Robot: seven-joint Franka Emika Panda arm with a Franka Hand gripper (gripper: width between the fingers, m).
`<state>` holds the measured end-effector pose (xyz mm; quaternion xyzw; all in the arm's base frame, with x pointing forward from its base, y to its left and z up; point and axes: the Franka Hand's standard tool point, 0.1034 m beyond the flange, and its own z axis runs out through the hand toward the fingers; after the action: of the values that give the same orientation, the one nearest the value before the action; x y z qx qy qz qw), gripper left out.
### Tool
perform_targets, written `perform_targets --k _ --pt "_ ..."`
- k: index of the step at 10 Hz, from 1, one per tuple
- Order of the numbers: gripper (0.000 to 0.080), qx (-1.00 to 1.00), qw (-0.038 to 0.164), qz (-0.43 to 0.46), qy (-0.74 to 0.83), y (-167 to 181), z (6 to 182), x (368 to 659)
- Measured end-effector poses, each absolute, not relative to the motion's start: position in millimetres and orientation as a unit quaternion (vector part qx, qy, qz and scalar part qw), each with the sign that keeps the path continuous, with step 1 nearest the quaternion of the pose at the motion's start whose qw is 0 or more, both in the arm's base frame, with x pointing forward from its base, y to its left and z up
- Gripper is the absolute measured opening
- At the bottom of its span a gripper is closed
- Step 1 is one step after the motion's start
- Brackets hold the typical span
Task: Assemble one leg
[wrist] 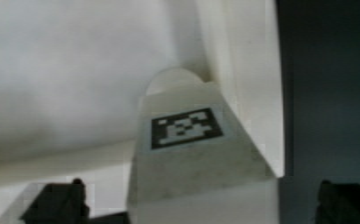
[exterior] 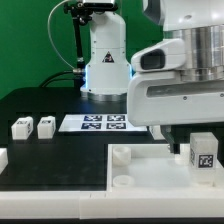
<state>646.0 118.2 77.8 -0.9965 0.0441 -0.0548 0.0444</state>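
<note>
One leg (exterior: 205,154), a small white block with a black-and-white tag, sits at the exterior view's right, on or just over the far right part of the large flat white square piece (exterior: 150,185). My gripper (exterior: 192,140) hangs right over it. In the wrist view the leg (wrist: 191,150) lies between my two dark fingertips (wrist: 61,200), with a gap showing on each side. The gripper (wrist: 203,205) is open around the leg and does not touch it. Two more legs (exterior: 20,127) (exterior: 45,126) stand on the black table at the exterior view's left.
The marker board (exterior: 103,123) lies flat at the middle back, in front of the robot base (exterior: 105,70). Another white part (exterior: 3,157) shows at the exterior view's left edge. A raised corner socket (exterior: 121,155) stands on the square piece.
</note>
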Motion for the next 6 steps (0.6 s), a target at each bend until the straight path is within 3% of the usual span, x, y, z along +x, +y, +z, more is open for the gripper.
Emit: perform_targets --k 1,3,4,6 --pt "0.0649 -0.995 0.048 -0.051 0.069 118.8 77.0 644.8" --pt "0.0364 -0.990 0.053 -0.048 0.124 119.7 76.8 644.7" --pt "0.0301 -0.982 0.054 -0.044 0.174 117.4 75.9 644.1" --pt "0.0301 -0.966 0.056 -0.040 0.249 114.8 75.6 644.4"
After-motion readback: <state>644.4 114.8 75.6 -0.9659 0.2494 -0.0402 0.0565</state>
